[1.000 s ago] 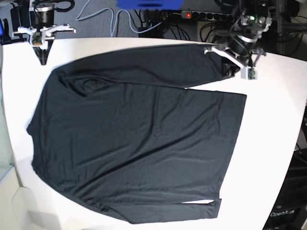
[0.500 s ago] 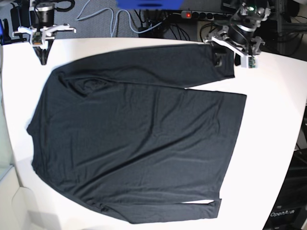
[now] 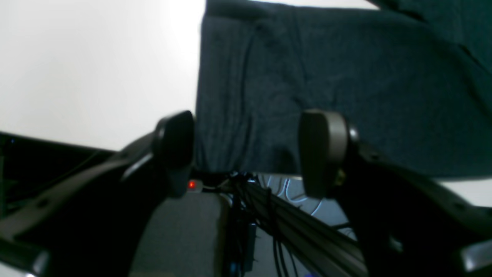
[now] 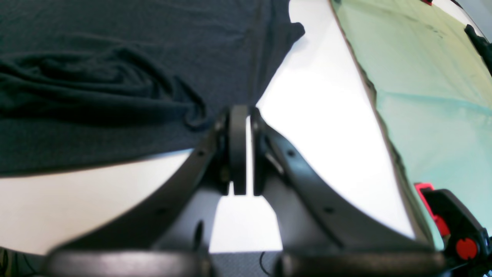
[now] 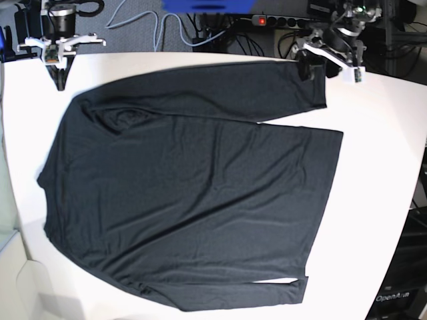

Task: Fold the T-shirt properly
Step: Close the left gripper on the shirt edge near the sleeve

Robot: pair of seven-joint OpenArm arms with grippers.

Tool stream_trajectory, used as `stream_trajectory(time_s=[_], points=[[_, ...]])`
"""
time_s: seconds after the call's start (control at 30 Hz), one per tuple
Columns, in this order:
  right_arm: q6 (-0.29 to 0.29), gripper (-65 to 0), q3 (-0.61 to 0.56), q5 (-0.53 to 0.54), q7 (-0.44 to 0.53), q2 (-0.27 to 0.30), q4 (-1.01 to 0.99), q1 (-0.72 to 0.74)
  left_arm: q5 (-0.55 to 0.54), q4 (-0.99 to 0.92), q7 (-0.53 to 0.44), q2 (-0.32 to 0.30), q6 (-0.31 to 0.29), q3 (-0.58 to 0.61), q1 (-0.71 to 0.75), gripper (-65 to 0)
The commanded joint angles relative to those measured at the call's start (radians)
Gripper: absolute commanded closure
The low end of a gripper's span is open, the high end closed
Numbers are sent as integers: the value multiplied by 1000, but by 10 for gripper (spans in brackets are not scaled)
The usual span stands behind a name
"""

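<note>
**Sleeve let go, left pincer hangs open**

At upper left of the base view the right pincer (image 5: 60, 75) sits shut and empty, just off the shirt (image 5: 193, 193). The shirt lies flat across the white desk (image 5: 380, 200), charcoal, lightly wrinkled, one sleeve folded along its top edge. At upper right, the left pincer (image 5: 319, 67), clamped a second ago, now gapes wide above the cuff: that fold looks finished.

A white table (image 5: 380, 153) is glaring under bright light, while behind its far edge a grey carpeted floor (image 5: 133, 30) is carrying loose cables (image 5: 143, 23), a black power strip (image 5: 280, 21) is glowing red, and a dark rack (image 5: 407, 280) is standing alongside.
</note>
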Motion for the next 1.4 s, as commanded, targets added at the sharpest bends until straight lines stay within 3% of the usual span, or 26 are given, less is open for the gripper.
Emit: stream_trajectory(time_s=[0.0, 0.2, 0.4, 0.5, 0.73, 0.83, 1.37], points=[[1, -3, 3, 1, 26, 8, 13, -9, 0, 1, 10, -2, 0, -3, 9, -408], [1, -3, 3, 1, 26, 7, 13, -9, -2, -27, 16, -1, -5, 3, 3, -398], [1, -3, 5, 1, 26, 5, 13, -9, -45, -108, 18, -5, -5, 5, -24, -141], [1, -3, 5, 1, 26, 5, 13, -9, -42, -121, 18, -4, -5, 5, -24, -64], [1, -3, 2, 1, 26, 5, 13, -9, -45, -110, 18, -2, -5, 5, -24, -57], [1, -3, 2, 1, 26, 5, 13, -9, -45, -90, 18, -2, -5, 3, -24, -23], [1, -3, 2, 1, 26, 5, 13, -9, -92, 114, 19, 12, 3, 7, -84, -26]])
